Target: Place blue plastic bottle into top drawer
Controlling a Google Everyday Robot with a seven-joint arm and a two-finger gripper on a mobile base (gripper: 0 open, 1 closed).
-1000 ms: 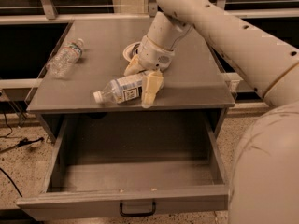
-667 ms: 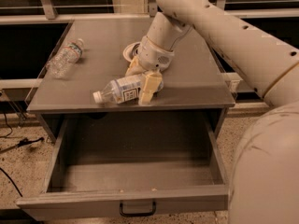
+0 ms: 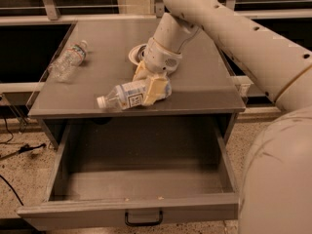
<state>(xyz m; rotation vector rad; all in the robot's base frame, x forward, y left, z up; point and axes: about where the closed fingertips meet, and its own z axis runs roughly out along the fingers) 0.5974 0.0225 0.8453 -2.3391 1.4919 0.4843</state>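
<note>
Slippage is the worry: the cream two-finger gripper (image 3: 148,86) is clamped on the base end of the clear plastic bottle with a pale blue-and-white label (image 3: 126,95), which lies by the near edge of the grey cabinet top (image 3: 204,82). Gripped so far off-centre, the bottle may pivot cap-down and miss the open grey top drawer (image 3: 73,213) below.

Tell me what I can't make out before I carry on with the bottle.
Camera view only:
The blue plastic bottle: base end covered by the end effector, down over it near the countertop's front edge; label print too small.
The white round object: mostly hidden by the arm.
The top drawer: floor's front strip hidden by its front panel; right corner blocked by the robot's body.
</note>
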